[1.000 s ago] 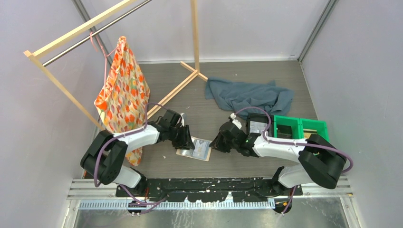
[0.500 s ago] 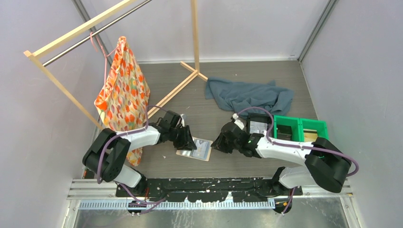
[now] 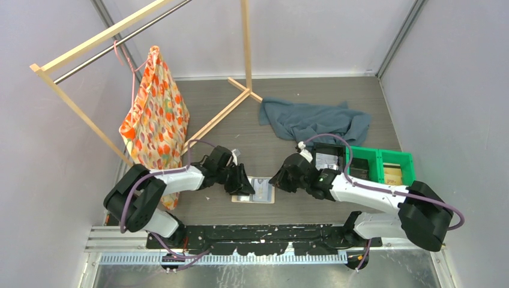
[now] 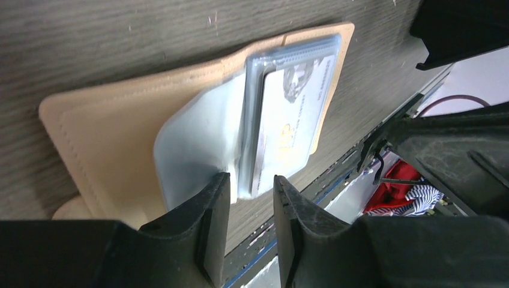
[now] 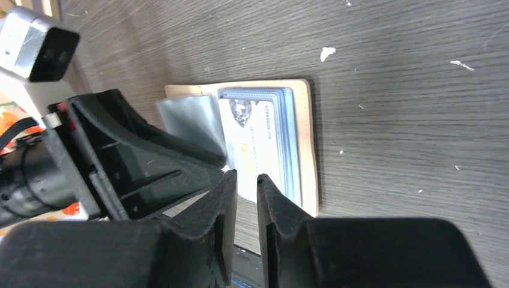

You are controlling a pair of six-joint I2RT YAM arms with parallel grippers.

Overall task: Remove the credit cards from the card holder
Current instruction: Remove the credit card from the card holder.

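Observation:
The tan card holder lies open flat on the dark table between the two arms. In the left wrist view its tan cover carries a loose pale blue-grey pocket flap and a stack of clear pockets holding a pale printed credit card. My left gripper stands over the holder's left half, jaws slightly apart, nothing between them. My right gripper hovers at the right end of the holder, with a narrow empty gap between its jaws. The left arm's black finger rests beside the flap.
A black tray with pale items and a green bin stand to the right. A grey-blue cloth lies behind. An orange patterned bag hangs on a wooden rack at the left. A black rail runs along the near edge.
The holder has slid a little right and turned squarer to the table edge. My left gripper moved right and nearer with it. The right gripper shifted slightly right.

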